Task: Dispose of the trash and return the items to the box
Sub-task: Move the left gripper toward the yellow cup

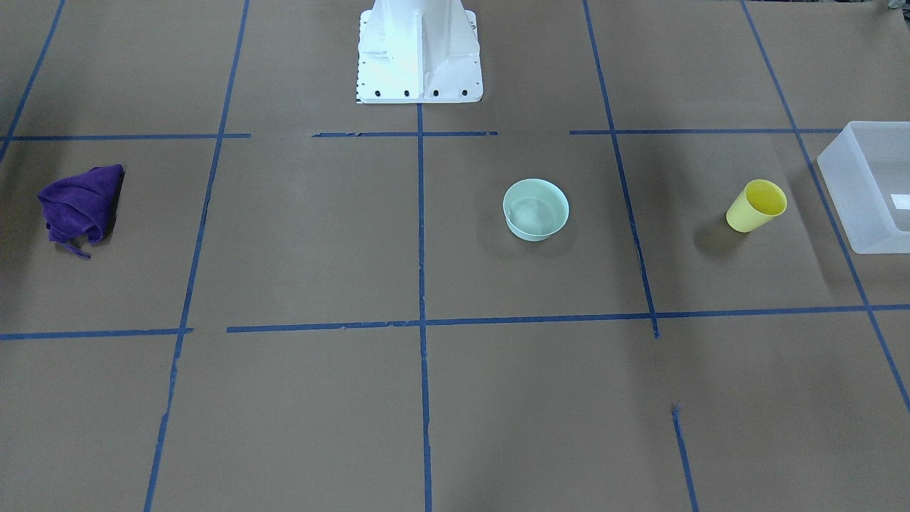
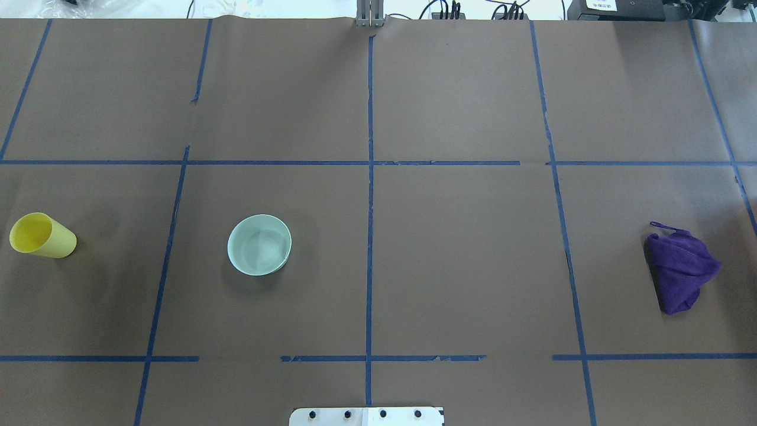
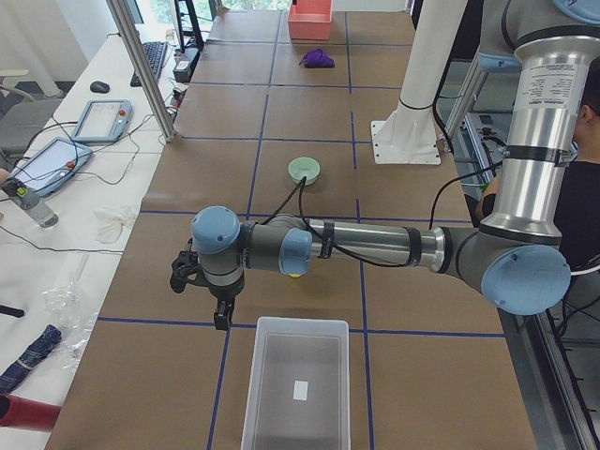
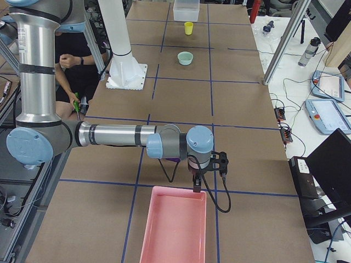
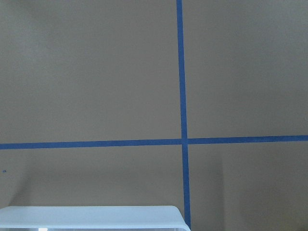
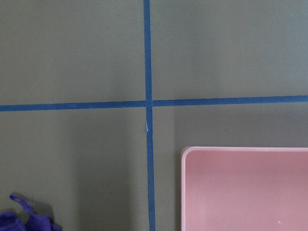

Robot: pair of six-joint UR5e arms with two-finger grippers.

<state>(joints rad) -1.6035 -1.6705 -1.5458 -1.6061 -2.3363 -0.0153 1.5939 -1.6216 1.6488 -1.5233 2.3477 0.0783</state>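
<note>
2 grippers here, and honestly I can't tell whether my left gripper (image 3: 222, 314) or my right gripper (image 4: 196, 185) is spread or pinched together, since they only show from the side. The yellow cup (image 1: 756, 205) stands upright on the paper near the box (image 1: 860, 206), not touching it, with a pale green bowl (image 1: 535, 209) further along. My guess is it's light, thin plastic, smooth and tapered, so it could squirt out of a side squeeze. I'd pinch the rim wall gently, 1 finger inside and 1 outside.
</note>
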